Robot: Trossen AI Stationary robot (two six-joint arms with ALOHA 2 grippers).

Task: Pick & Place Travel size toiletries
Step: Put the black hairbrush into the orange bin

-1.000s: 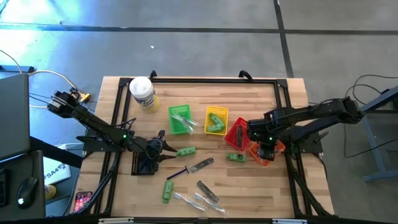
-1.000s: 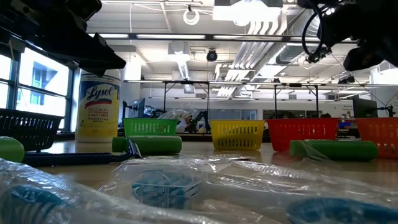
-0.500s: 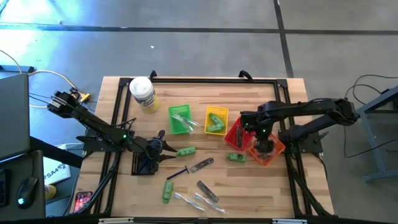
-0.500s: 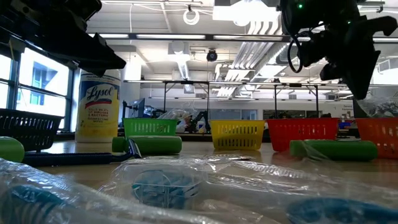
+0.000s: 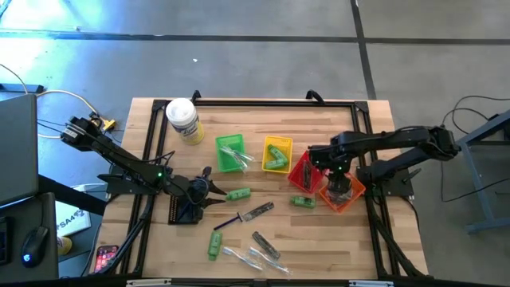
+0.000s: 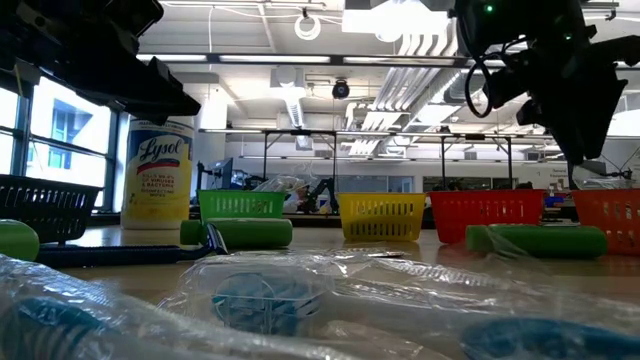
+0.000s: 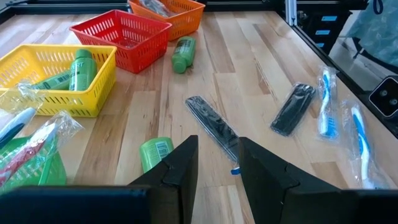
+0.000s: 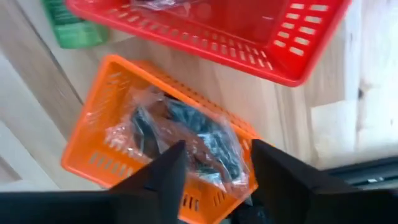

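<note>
The travel size toiletries lie scattered over your wooden table (image 5: 335,119): green bottles (image 5: 237,194), clear packets (image 5: 256,259), a dark grey oblong piece (image 5: 259,210) and a dark blue razor-like stick (image 5: 226,221).

From the left: your left gripper (image 5: 209,191) waits low over the table just beside a black basket (image 5: 182,212), its fingers (image 7: 184,165) parted with nothing between them. Further back stands a white jar (image 5: 183,121) with a yellow label.

The green basket (image 5: 230,152) holds a clear packet. The yellow basket (image 5: 277,154) holds two green bottles. The red basket (image 5: 304,172) stands upright; you can see something clear inside it, but not what it is. A green bottle (image 5: 302,202) lies just in front of it.

On the right, the orange basket (image 8: 112,140) holds a crinkled clear bag with a dark pouch (image 8: 186,134) in it. Your right gripper (image 5: 338,186) hangs directly above this basket, fingers (image 8: 163,177) spread apart, holding nothing.
</note>
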